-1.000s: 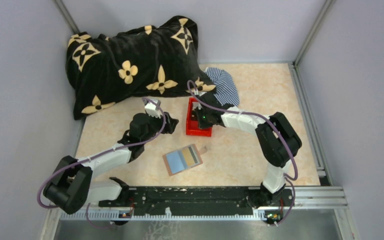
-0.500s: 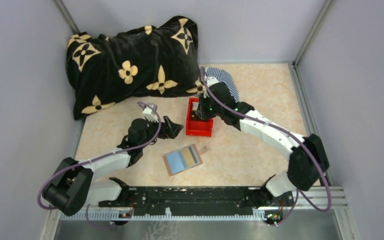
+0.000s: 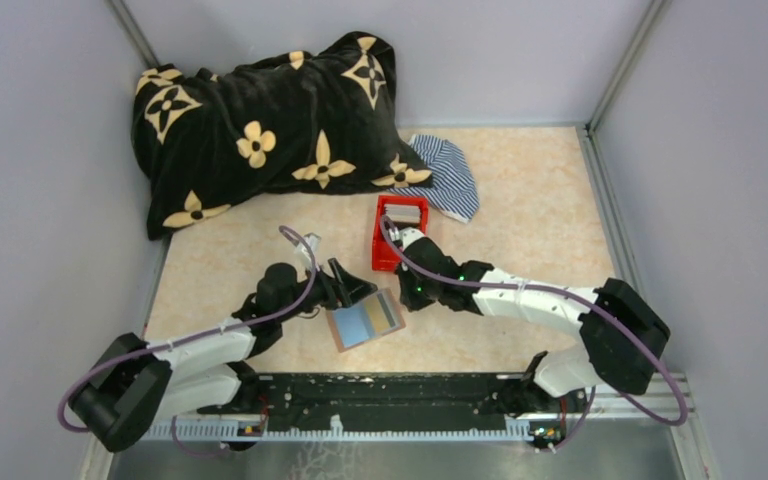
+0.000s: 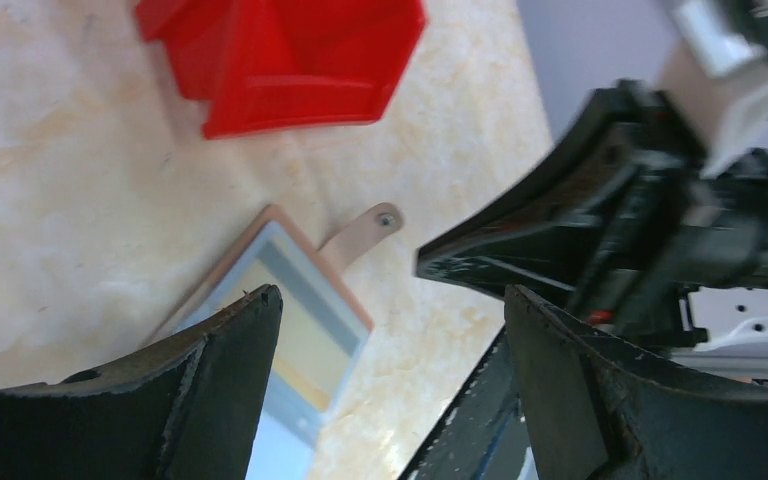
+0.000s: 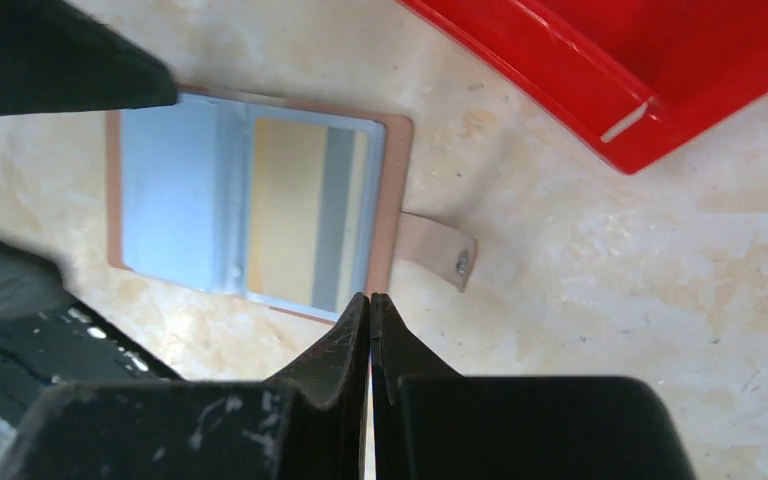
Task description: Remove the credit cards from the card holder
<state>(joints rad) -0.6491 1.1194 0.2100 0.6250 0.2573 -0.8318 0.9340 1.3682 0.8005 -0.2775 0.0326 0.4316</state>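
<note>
The card holder [image 3: 338,338] lies open and flat on the table, its snap tab [image 5: 440,250] pointing right. In its slots sit the credit cards: a light blue one [image 5: 170,190] and a beige-yellow one with a grey stripe [image 5: 340,215]. My left gripper [image 3: 357,283] hovers open at the holder's upper left edge, nothing between its fingers [image 4: 230,350]. My right gripper [image 3: 407,300] is shut and empty, just off the holder's right side near the tab; in the right wrist view its tips [image 5: 370,300] sit at the holder's near edge.
A red open-top box [image 3: 382,252] stands just behind the holder with a grey card [image 3: 407,215] inside. A black flower-print cushion [image 3: 260,120] and a striped cloth [image 3: 450,170] lie at the back. Grey walls close in both sides.
My right arm left the red box and came down to the holder's right side, leaving a grey card in the box. My left gripper moved right and nearer, up to the holder.
</note>
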